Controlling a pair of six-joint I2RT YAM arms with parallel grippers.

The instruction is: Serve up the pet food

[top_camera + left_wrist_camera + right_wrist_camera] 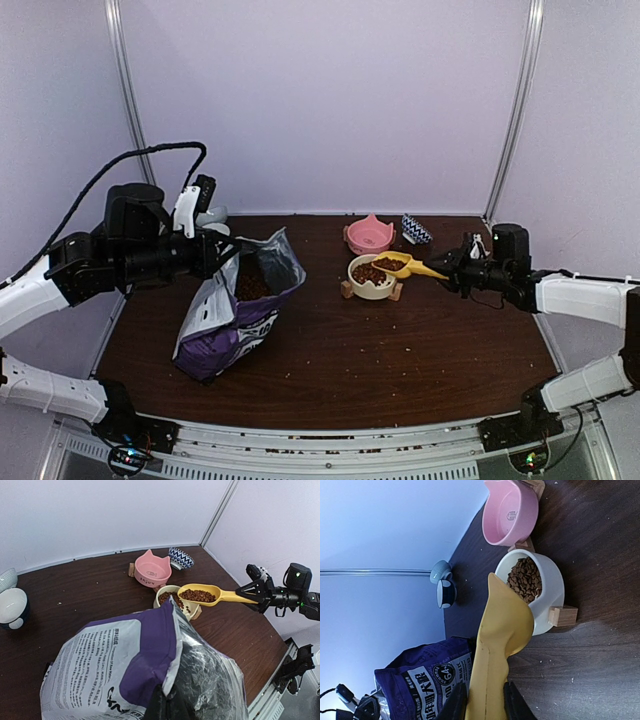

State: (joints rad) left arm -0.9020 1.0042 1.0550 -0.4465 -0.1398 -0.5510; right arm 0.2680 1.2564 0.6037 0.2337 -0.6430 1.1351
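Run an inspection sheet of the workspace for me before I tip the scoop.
Surface: dark wooden table, a few scattered crumbs.
Job's things: pet food in the cream bowl and in the yellow scoop held over its rim; open purple bag upright at left.
Clutter: pink bowl and patterned bowl behind; two small bowls at far left.
Grippers: left gripper shut on the bag's rim; right gripper shut on the scoop's handle.
Cables: black cable looping above the left arm, off the table.
Surroundings: pale walls, metal corner posts.
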